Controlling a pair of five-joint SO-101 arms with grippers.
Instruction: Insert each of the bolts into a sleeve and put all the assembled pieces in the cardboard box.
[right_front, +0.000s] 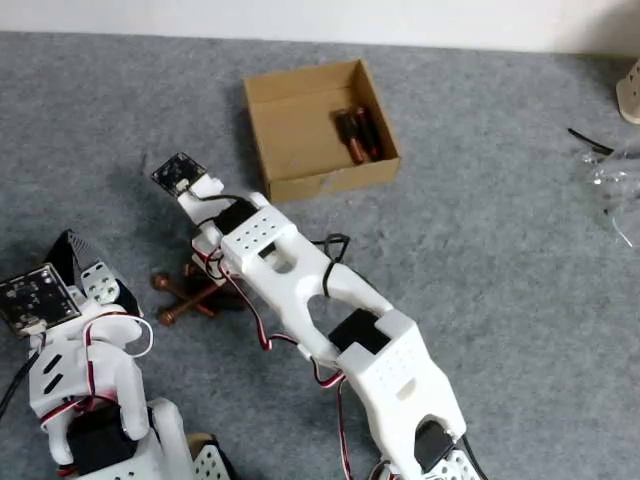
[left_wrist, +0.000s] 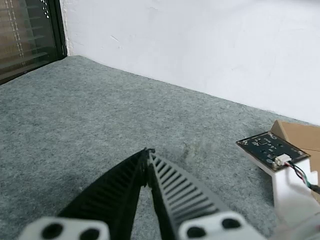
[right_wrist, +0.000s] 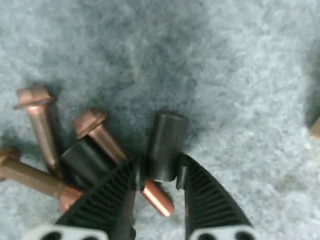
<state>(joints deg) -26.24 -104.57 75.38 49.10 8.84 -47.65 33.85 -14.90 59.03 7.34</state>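
Nearest the arms' bases, the left gripper (left_wrist: 148, 156) hovered over grey carpet (left_wrist: 75, 115), its black ribbed jaws pressed together and holding nothing. Just beyond it, the right gripper (right_wrist: 159, 169) was down among a small pile of parts. Its jaws were parted only by the width of a dark sleeve (right_wrist: 166, 142) and pinched that sleeve's near end, with a ribbed finger (right_wrist: 210, 200) on either side. The sleeve lay on the carpet. Just beside it, a copper bolt (right_wrist: 102, 135) lay alongside a second sleeve (right_wrist: 85, 162), its threaded tip poking out by the jaws. A loose bolt (right_wrist: 40, 125) and a third bolt (right_wrist: 30, 177) lay against that pair. Farther off stood the open cardboard box (right_front: 290, 120), with assembled pieces (right_front: 360, 135) lying along one wall. A white wall (left_wrist: 200, 45) rose behind.
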